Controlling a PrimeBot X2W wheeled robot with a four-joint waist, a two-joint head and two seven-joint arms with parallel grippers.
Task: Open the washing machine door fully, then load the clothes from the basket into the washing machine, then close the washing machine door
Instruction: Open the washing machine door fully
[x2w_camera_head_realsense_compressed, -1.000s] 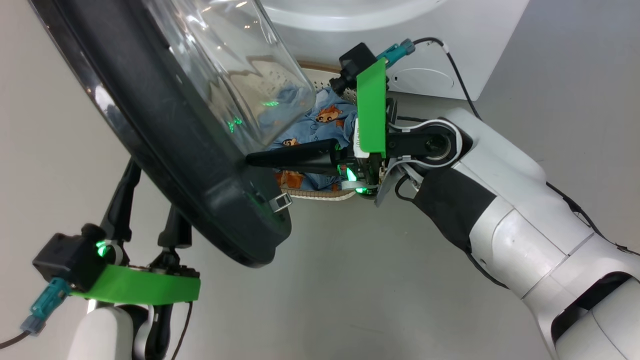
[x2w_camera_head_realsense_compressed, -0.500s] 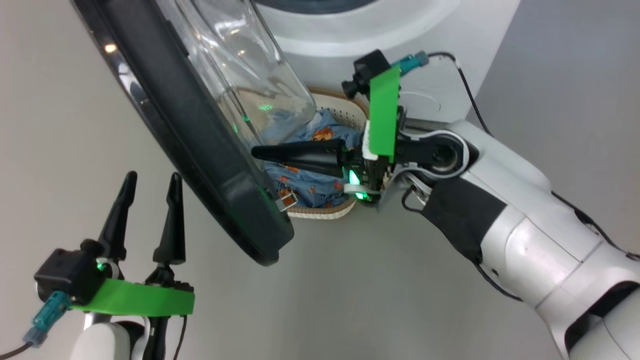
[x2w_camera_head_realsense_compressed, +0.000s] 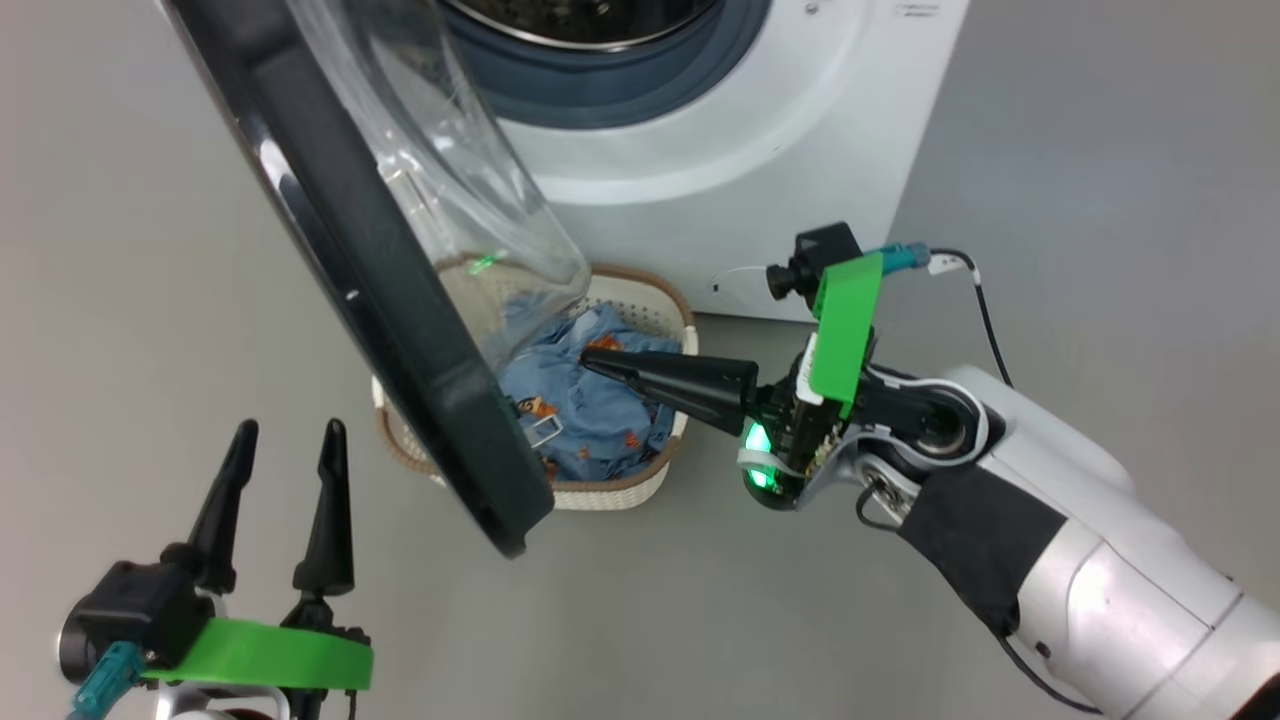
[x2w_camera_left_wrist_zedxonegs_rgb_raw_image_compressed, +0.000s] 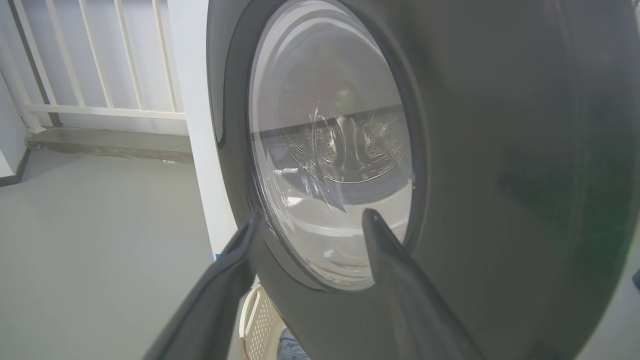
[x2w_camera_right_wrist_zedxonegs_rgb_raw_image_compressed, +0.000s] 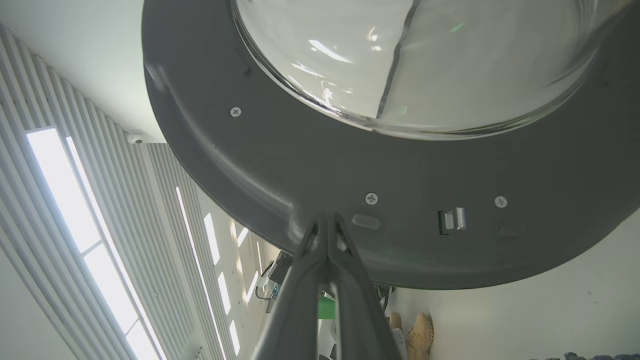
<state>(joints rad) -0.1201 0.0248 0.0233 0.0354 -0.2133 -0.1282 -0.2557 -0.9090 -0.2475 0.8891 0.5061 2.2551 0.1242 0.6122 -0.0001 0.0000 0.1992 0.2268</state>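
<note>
Door-opening is the step in hand: the washing machine door stands half-swung over the basket of clothes, at six o'clock of the washing machine. The right gripper, fingers clenched empty, is drawn back from its inner rim; the left gripper hangs spread at the door's seven o'clock. Next, I reckon, the right gripper backs away and opens.
</note>
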